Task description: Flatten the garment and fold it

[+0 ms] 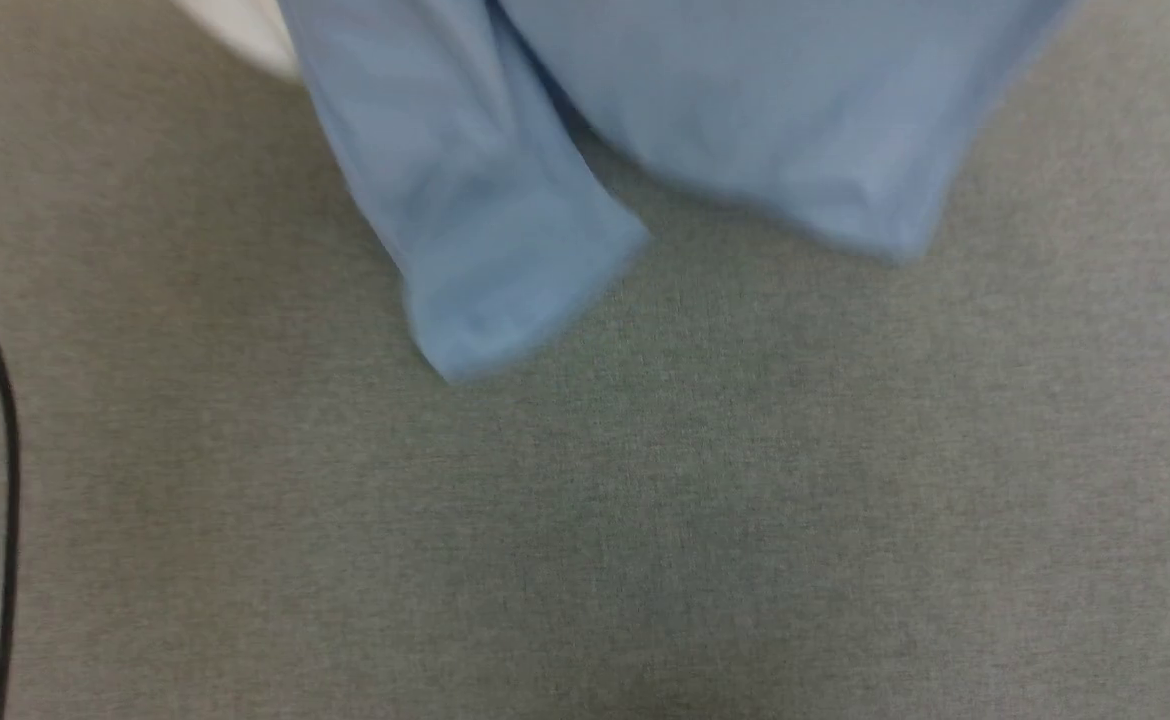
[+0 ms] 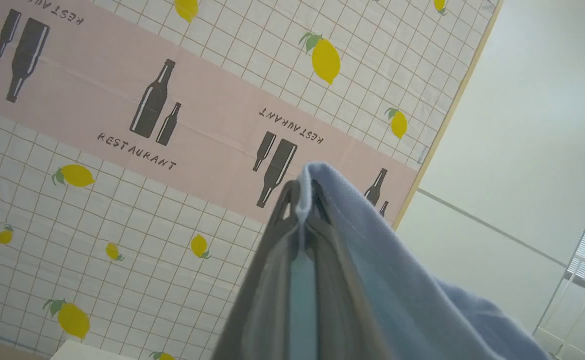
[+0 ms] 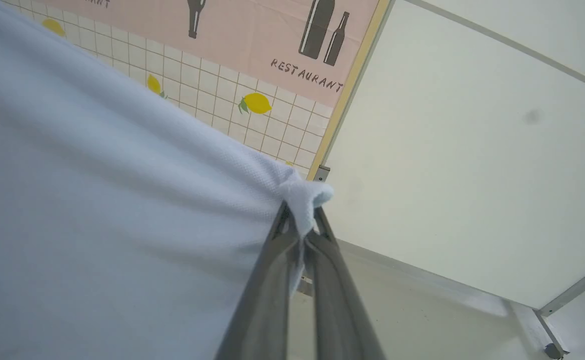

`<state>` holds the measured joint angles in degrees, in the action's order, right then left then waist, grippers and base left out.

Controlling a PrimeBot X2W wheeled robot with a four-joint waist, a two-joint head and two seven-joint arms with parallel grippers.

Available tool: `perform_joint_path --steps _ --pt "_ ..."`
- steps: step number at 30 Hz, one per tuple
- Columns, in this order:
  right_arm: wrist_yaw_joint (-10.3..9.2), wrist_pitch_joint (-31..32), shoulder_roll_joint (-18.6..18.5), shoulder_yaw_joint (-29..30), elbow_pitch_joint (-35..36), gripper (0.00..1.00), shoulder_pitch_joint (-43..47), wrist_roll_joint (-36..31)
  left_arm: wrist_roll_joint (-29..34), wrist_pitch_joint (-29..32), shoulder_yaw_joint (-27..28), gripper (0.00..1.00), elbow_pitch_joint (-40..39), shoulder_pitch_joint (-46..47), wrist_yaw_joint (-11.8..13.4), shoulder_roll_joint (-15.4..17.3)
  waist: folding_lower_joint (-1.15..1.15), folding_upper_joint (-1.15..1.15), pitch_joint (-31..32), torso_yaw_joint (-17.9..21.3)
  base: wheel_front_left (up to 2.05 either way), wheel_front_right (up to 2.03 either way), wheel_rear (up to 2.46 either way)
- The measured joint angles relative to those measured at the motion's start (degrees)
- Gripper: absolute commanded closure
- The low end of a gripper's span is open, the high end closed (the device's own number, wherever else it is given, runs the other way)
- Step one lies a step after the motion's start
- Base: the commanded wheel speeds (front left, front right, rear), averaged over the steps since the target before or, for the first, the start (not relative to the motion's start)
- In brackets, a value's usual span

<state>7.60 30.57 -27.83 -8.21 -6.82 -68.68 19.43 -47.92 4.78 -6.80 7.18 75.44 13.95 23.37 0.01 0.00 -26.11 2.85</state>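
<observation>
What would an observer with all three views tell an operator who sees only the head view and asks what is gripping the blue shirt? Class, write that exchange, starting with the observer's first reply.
Observer: The left tool is shut on a folded edge of the garment.
Operator: And the other arm?
Observer: The right tool is shut on a small bunched corner, and the cloth spreads away to that view's left.
Operator: What lies beyond the tools?
Observer: A wall covering printed with lemons, dark bottles and the word RESTAURANT.
</observation>
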Motion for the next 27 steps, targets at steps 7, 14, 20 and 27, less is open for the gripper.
perform_joint_path --steps 7,14,20,27 --pt "0.03 -10.5 4.5 1.7 -6.8 1.00 -12.2 -9.6 3.3 -11.4 2.2 1.00 4.1 12.2 -3.3 0.0 0.00 0.00 -5.8 1.0 0.00 0.00 0.00" --pt "0.03 -16.3 5.7 0.3 -12.2 1.00 -14.1 -12.8 4.6 -16.9 1.5 1.00 8.4 13.5 -8.6 0.5 0.01 0.00 -7.5 1.1 0.00 0.00 0.00" --pt "0.02 -17.7 4.7 -4.1 -16.9 1.00 -4.8 -8.7 8.3 -13.9 -4.6 1.00 16.0 -0.5 -10.6 3.1 0.00 0.00 -5.5 -0.2 0.00 0.00 0.00" --pt "0.01 -17.5 2.8 -9.4 -17.7 1.00 11.3 0.7 8.4 -4.4 -10.6 1.00 19.5 -21.0 -13.8 6.3 0.00 0.00 -1.0 -1.7 0.00 0.00 0.00"
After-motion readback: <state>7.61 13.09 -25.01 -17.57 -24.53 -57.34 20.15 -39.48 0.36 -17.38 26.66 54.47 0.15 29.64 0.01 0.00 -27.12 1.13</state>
